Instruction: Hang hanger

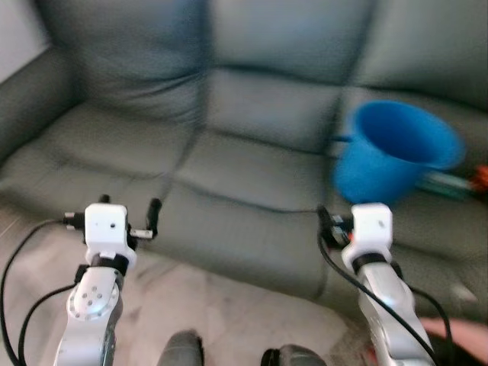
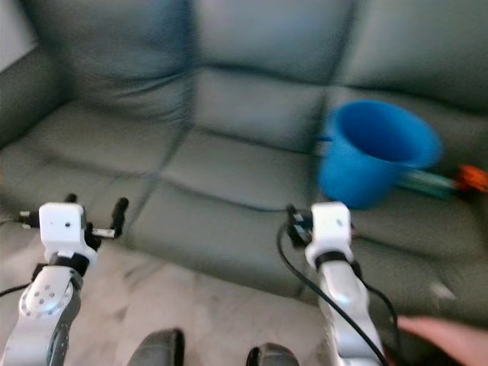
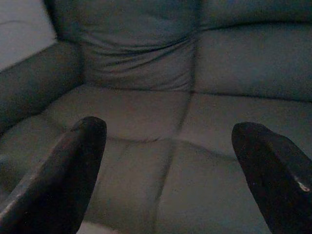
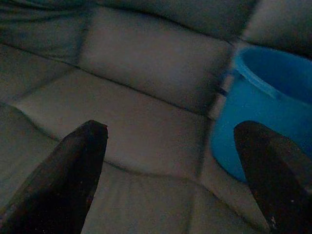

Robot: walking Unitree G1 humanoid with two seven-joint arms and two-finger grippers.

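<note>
Evidently the robot stands facing a grey-green leather sofa (image 1: pixel 229 175), both arms raised level in front of it, as if carried ready while it approaches. The left claw (image 3: pixel 168 180) hovers over the front edge of the left seat cushion, its two black fingers (image 3: pixel 63 180) spread wide apart with nothing between them. The right claw (image 4: pixel 175 180) is likewise parted and holding nothing, pointed at the seat just beside a blue bucket (image 1: pixel 396 152) that sits on the right cushion.

No hanger can be made out with any certainty. Behind the bucket, toward the sofa's right end, lie some blurred green and orange-red things (image 1: pixel 457 183) (possibly hangers, but the head views are too smeared to tell). If those are the task's thing, they rest on the cushion well apart from the right claw, beyond the bucket, and farther still from the left claw. Neither claw is near them.

A person's hand (image 2: pixel 450 339) shows at the lower right corner, close to the robot's right arm.

My judgement: the task is at its very start, with the hanger not yet found or grasped.
</note>
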